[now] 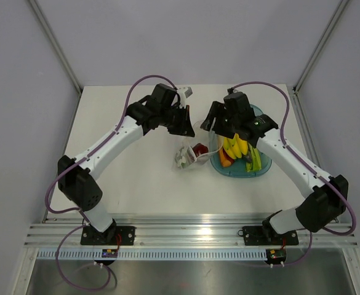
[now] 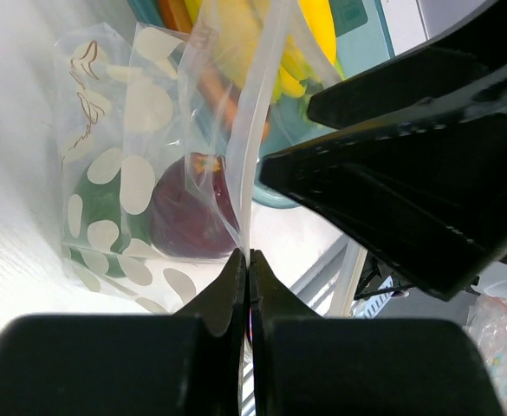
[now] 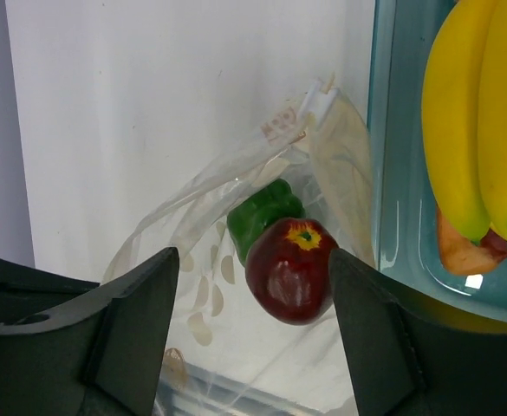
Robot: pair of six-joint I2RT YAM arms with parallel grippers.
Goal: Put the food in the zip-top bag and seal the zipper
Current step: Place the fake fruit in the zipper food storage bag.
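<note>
the zip-top bag (image 3: 188, 221) lies on the white surface (image 3: 149, 95) beside the teal tray (image 3: 392, 173), with a dark red apple (image 3: 289, 270) and a green piece (image 3: 262, 212) inside. the left jaws pinch tight on its mouth edge. the right jaws hang wide apart above the opening, holding nothing. bananas (image 3: 478, 113) crowd the tray.

Lab test cell, white table (image 1: 136, 184), aluminium rail (image 1: 192, 236)

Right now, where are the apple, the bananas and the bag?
apple (image 3: 289, 273), right wrist view, middle of its red skin
bananas (image 3: 483, 121), right wrist view, yellow side of the bunch
bag (image 2: 140, 113), left wrist view, spotted front wall
</note>
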